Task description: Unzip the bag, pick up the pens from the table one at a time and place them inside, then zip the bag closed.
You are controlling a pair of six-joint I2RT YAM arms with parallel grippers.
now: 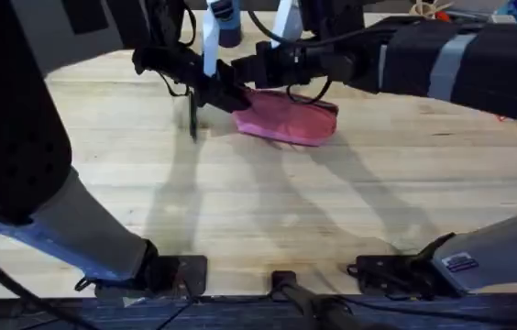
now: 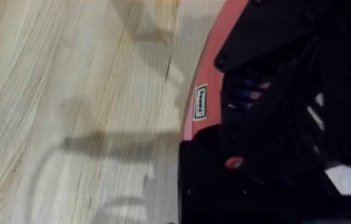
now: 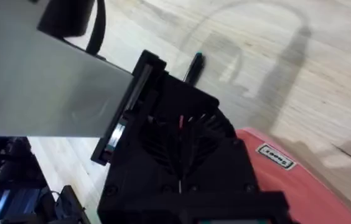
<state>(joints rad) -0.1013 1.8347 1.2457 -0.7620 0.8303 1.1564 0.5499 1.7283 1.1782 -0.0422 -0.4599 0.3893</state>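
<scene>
Risk: both grippers crowd the bag (image 1: 288, 119); you could snag it or knock the pen (image 1: 192, 117). Pincer states: right shut; left, cannot tell.

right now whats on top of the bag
Both grippers, left and right, crowd over the bag's left end. They cover the zipper there, so its state and the bag's inside cannot be seen.
</scene>
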